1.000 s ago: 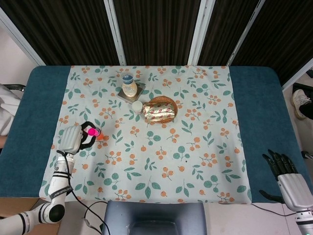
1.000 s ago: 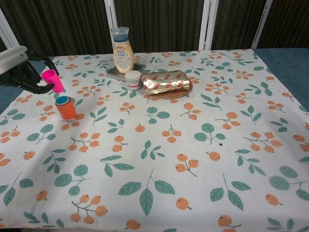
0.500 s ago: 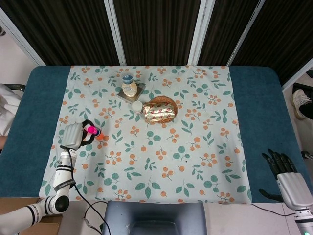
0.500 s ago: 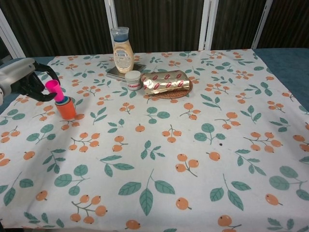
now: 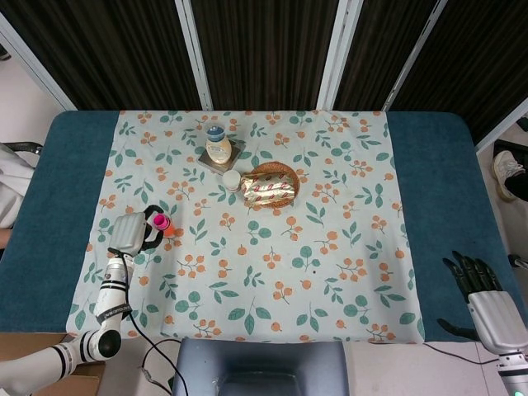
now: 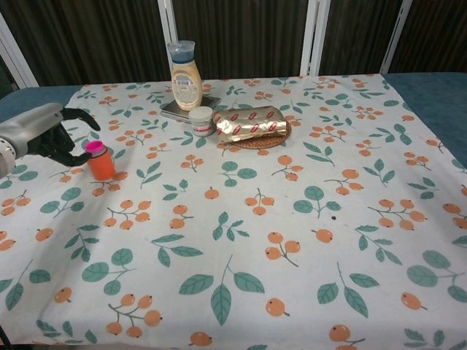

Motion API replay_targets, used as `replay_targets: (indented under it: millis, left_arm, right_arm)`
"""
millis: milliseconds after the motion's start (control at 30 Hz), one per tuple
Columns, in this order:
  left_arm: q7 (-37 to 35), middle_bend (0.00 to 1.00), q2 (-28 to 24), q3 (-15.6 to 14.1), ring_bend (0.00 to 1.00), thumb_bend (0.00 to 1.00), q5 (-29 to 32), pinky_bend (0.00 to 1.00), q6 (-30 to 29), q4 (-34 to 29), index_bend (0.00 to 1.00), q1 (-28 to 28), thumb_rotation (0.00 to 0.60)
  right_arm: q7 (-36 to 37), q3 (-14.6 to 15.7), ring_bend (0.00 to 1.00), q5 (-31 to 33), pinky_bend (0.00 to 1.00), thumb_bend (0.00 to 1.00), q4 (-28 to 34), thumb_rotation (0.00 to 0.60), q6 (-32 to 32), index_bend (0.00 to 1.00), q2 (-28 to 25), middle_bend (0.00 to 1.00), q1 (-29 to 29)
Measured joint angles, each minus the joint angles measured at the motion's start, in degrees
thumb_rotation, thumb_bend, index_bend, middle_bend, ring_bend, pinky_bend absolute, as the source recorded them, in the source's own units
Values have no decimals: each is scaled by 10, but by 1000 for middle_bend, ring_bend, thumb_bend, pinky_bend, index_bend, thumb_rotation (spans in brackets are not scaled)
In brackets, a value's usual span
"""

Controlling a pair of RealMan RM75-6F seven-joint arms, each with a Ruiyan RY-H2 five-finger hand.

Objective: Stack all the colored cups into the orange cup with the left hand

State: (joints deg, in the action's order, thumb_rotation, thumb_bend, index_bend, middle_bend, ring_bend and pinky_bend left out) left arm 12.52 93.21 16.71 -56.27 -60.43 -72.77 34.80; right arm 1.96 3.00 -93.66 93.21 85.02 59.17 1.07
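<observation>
The pink cup (image 6: 95,146) now sits down inside the orange cup (image 6: 101,165), only its rim showing above; a second ago I held it up in the air above the stack, and half a second ago it was only partly in. My left hand (image 6: 55,138) has let go: its fingers are spread around the pink rim, one tip just beside it, gripping nothing that I can see. From the head view the stack (image 5: 162,223) stands near the left edge of the flowered cloth on the desk (image 5: 429,165), with my left hand (image 5: 129,234) just beside it.

I see no other loose colored cup on the cloth, so I judge the stacking is done or nearly so, and what remains is to draw the hand clear without tipping the stack.

My right hand (image 5: 483,290) hovers over the desk's right end, fingers apart, empty.

The bottle (image 6: 186,78) has a label and the foil packet (image 6: 249,122) has red marks, both too small to read.
</observation>
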Motion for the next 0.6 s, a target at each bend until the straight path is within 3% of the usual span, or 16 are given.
replay_targets:
  millis: [167,200,233,267,333,400,433,600]
  left_arm:
    - [-13,983,-10,-4,1000,364,-17,1000,-11,-20,0,-7,600]
    - [-20,920,-17,-8,982,361,-28,1000,-17,-32,0,-12,600]
    - [-28,784,-26,-14,888,362,-42,983,-24,-45,0,-19,600]
    - [-43,621,-41,-25,739,366,-65,907,-33,-66,0,-29,600]
    - [-69,239,-69,-50,278,375,-109,527,-47,-98,0,-48,600]
    - [-99,74,-106,-91,60,377,-173,218,-69,-126,0,-73,600]
    - [-111,33,-121,-111,15,377,-204,135,-81,-135,0,-86,600]
    - [-155,0,-184,-217,0,377,-380,70,-203,-139,0,-171,600]
  right_arm:
    - [-1,1,0,-1,0,186,-1,600,-1,0,0,0,0]
    - [-1,1,0,-2,0,186,-1,600,-1,0,0,0,0]
    - [-1,2,0,-2,0,185,-1,600,0,0,0,0,-1]
    - [-1,2,0,-2,0,185,-1,600,1,0,0,0,-1]
    - [-3,1,0,-1,0,185,-1,600,1,0,0,0,-2]
    - [-7,2,0,-1,0,185,-1,600,0,0,1,0,-2]
    - [-9,3,0,-1,0,185,-1,600,-1,0,2,0,-2]
    - [-22,5,0,-7,0,185,0,600,-1,0,8,0,-2]
